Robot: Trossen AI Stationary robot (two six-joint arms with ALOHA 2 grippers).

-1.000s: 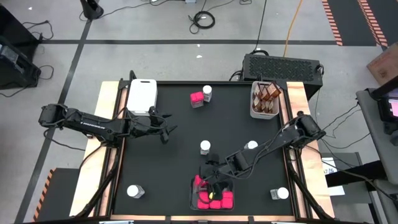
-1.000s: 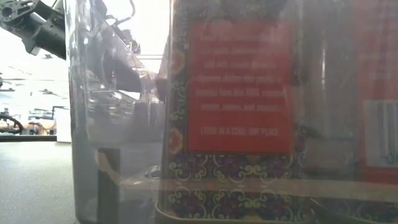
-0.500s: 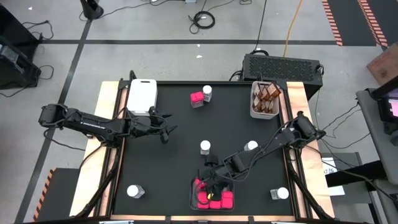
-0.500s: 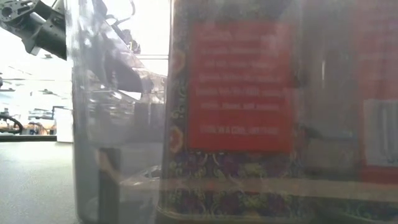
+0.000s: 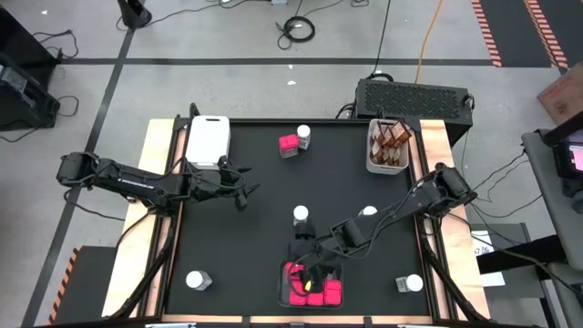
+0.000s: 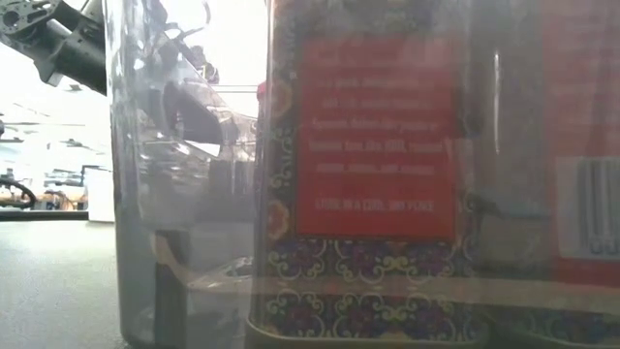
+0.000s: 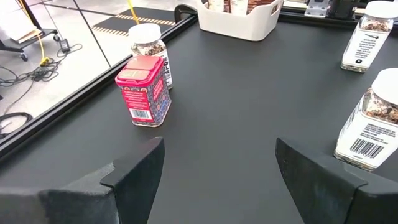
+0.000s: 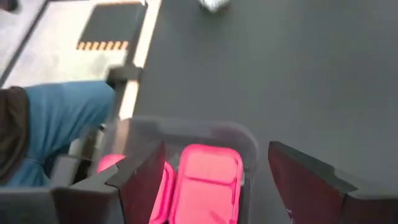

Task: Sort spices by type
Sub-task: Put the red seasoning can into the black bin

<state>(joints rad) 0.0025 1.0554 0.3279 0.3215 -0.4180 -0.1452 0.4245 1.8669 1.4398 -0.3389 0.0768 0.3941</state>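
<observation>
**Sorting spices: my right tool above the pink-box tray**

Seen from above, left to right. My left tool (image 5: 244, 189) hovers over the counter (image 5: 237, 246) near its left edge, fingers spread wide and holding nothing. Just behind it lies a white tray (image 5: 208, 139) at the far left corner. Near the front left corner stands a white-lidded clear jar (image 5: 198, 281), upright.

In mid-counter toward the far edge, a pink box (image 5: 288, 145) stands upright with another white-lidded jar (image 5: 303, 136) just beside it; in my left wrist view the box's long axis is vertical, its barcode label facing the camera, pink lid on top. A third jar (image 5: 301, 215) stands near the centre.

At the front edge sits a clear tray (image 5: 281, 296) holding pink boxes (image 5: 330, 292), all lid upward. My right tool (image 5: 310, 271) hangs over this tray, fingers wide apart and holding nothing; in the right wrist view one pink lid (image 8: 208, 180) lies between them, its long axis running away from the camera.

Further right stand two more white-lidded jars (image 5: 368, 213) (image 5: 414, 283), and in the far right corner a white bin (image 5: 372, 157) carries brown packets.

How many pink boxes are in the tray is hard to make out, since my arm covers part of it. The low view is blocked by the tray wall and a box's red label; its print is blurred.
</observation>
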